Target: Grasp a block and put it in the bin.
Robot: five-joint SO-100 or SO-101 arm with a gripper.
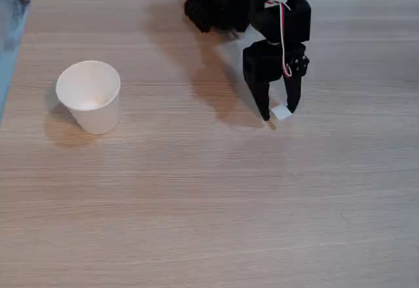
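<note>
Pale wood-grain table fills the fixed view. We find the block right of centre, sitting on the table between the tips of the black gripper, whose fingers flank it closely; whether they already pinch it we cannot tell. Well apart on the left stands the bin, upright and open. Our worry: the cube looks skewed between the tips, so a corner grip could squirt it out on lifting, or drop it during the long carry leftward.
</note>
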